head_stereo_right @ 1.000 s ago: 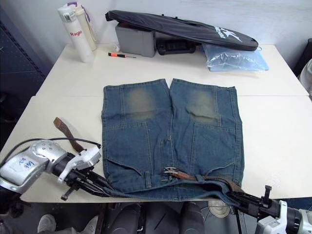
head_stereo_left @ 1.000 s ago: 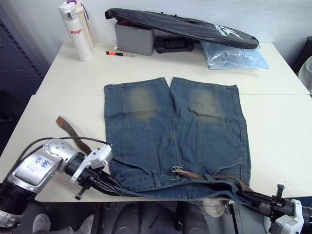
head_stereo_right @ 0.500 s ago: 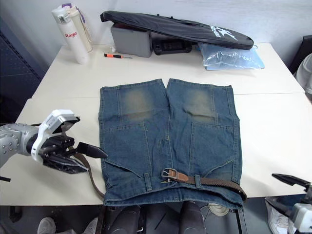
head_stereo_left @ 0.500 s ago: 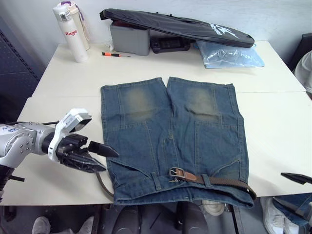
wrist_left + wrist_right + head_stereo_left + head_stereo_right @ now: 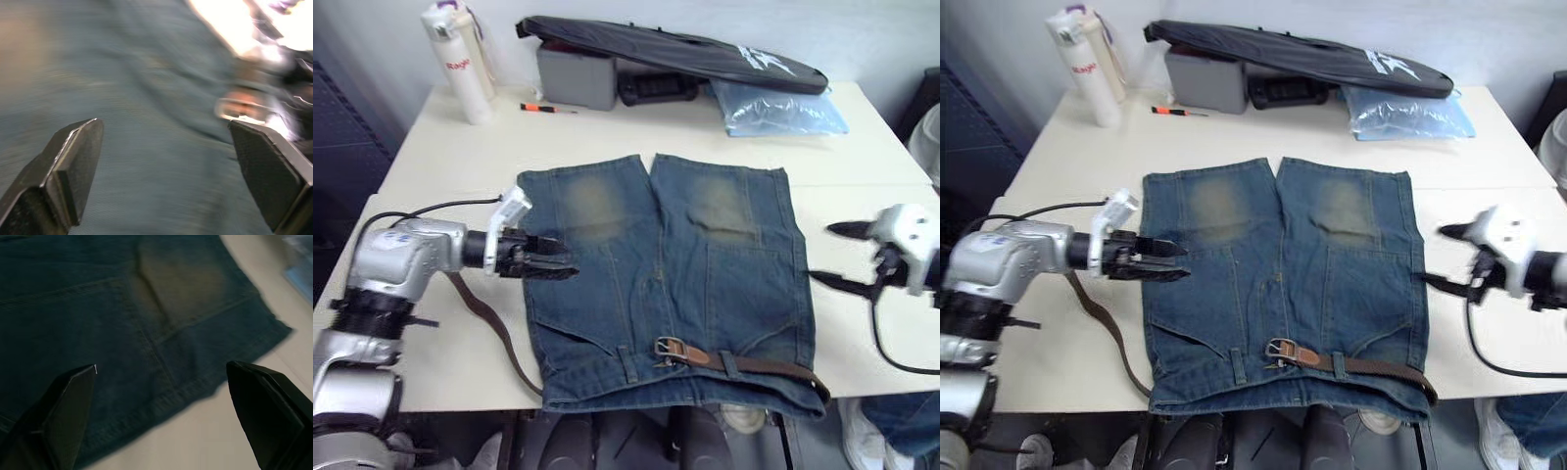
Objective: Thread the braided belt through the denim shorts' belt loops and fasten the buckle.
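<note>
Left eye view shows the denim shorts [image 5: 671, 284] flat on the table [image 5: 450, 157], legs pointing away and waistband at the near edge, where the braided belt [image 5: 754, 364] runs crosswise through the belt loops [image 5: 728, 362], its buckle [image 5: 668, 348] near the middle and its other end trailing off past the shorts' left side. The left gripper [image 5: 551, 267] hovers over the left leg and the right gripper [image 5: 832, 255] just beside the right hem, both with fingers spread and empty. A white bottle [image 5: 457, 64], black bag [image 5: 675, 49], screwdriver [image 5: 548, 108] and pale blue bag [image 5: 781, 110] sit at the far edge.

One pair of denim shorts [image 5: 666, 274], one braided belt [image 5: 744, 364] with one buckle [image 5: 667, 348], two bottles [image 5: 458, 61], one screwdriver [image 5: 548, 108].
</note>
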